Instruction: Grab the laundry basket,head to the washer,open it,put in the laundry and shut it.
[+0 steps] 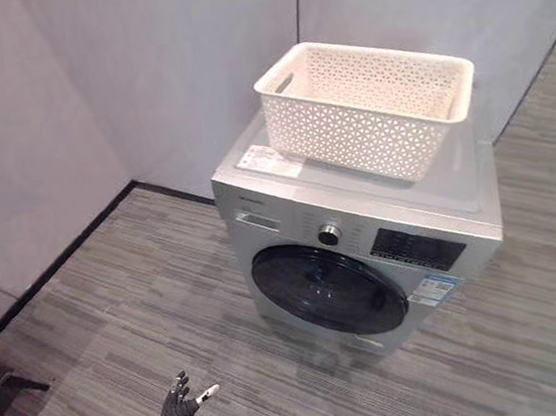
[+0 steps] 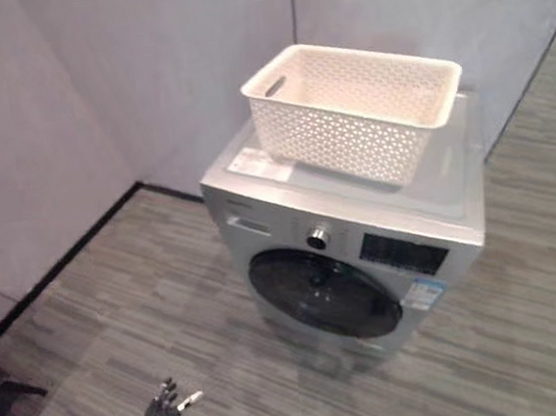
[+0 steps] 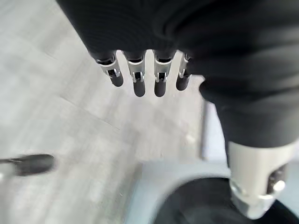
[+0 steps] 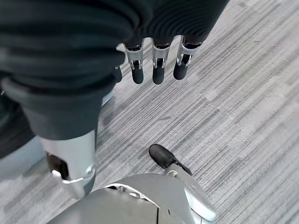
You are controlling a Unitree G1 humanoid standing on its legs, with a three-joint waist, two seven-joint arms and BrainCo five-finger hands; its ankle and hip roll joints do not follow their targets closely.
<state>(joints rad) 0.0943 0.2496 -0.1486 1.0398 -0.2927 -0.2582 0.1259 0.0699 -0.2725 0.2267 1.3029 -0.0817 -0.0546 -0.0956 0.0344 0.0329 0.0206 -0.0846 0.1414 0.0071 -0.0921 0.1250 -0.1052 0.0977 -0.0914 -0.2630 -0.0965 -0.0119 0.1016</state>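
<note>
White laundry basket [image 1: 367, 107] atop silver washer [image 1: 362, 239], round dark door [image 1: 330, 289] closed, in corner of grey walls [image 1: 142, 73] on striped floor [image 1: 121, 326]. Left robot hand [image 3: 140, 74] and right robot hand [image 4: 156, 65] relaxed, fingers straight, empty.

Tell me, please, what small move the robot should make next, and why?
Probably step closer to the washer: the laundry basket already sits on its top, its round door is shut, and the open left hand hangs low, well short of it.
</note>
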